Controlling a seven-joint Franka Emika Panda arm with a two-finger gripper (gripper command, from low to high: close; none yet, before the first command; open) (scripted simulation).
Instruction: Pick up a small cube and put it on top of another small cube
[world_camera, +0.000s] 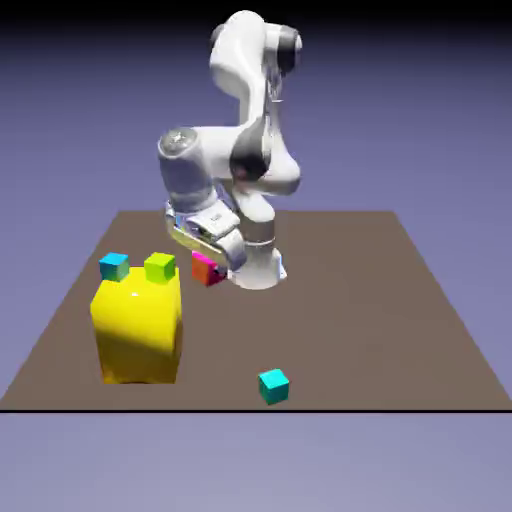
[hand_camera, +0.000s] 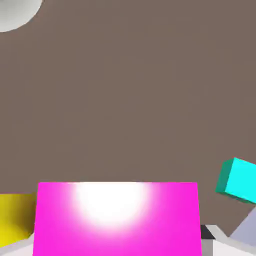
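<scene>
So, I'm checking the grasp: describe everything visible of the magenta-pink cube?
The magenta-pink cube looks smooth and plain, with a white glare in the hand view and an orange-red face in the exterior view. The gripper grips it between its fingertips. Whether anything touches it underneath, I can't tell.

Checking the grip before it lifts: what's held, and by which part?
The magenta cube, apparently, by two opposite sides; its near face hides the finger contacts.
</scene>
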